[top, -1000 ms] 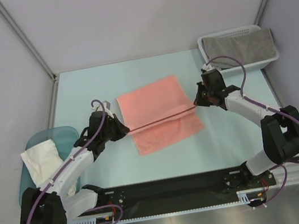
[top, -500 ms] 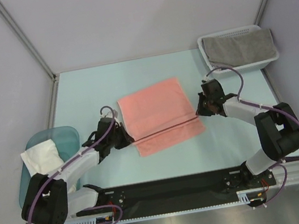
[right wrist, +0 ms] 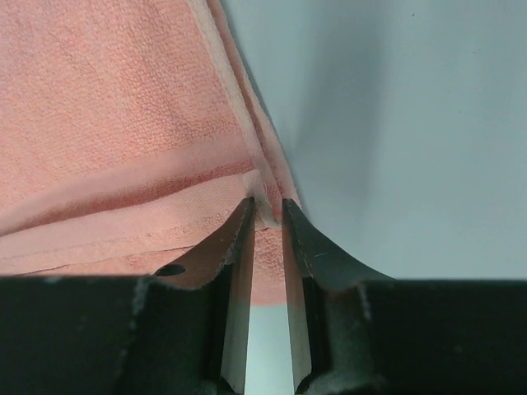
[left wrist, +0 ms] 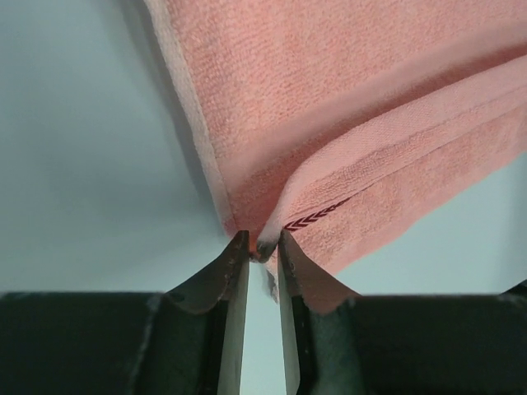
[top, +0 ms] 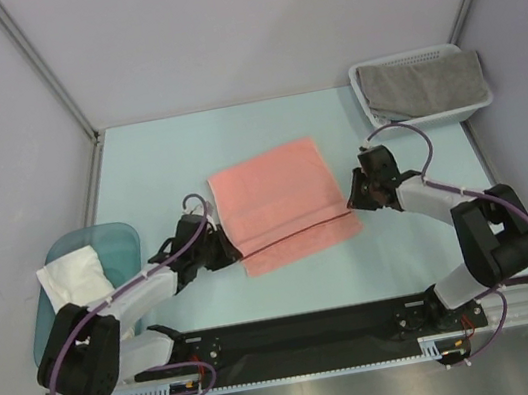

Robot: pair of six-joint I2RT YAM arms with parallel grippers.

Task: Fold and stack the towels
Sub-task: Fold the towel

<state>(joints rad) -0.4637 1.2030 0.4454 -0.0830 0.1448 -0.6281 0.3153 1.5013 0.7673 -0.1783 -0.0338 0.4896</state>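
Surface (top: 137, 168): carries the salmon-pink towel (top: 281, 205) at its middle, doubled over. By your reckoning the first fold is laid and the release is in hand.
Grey towel (top: 425, 84): in the white mesh basket (top: 365, 74), far right. White towel (top: 72, 275): on the teal tub (top: 119, 237), left. Only the top view lists these.
Left hand (top: 220, 250), right hand (top: 353, 195): at the fold's two ends. Fingers are slightly parted about the hem, which only the wrist views show.
Next: back both out without dragging the layers, then regrasp for the second fold.
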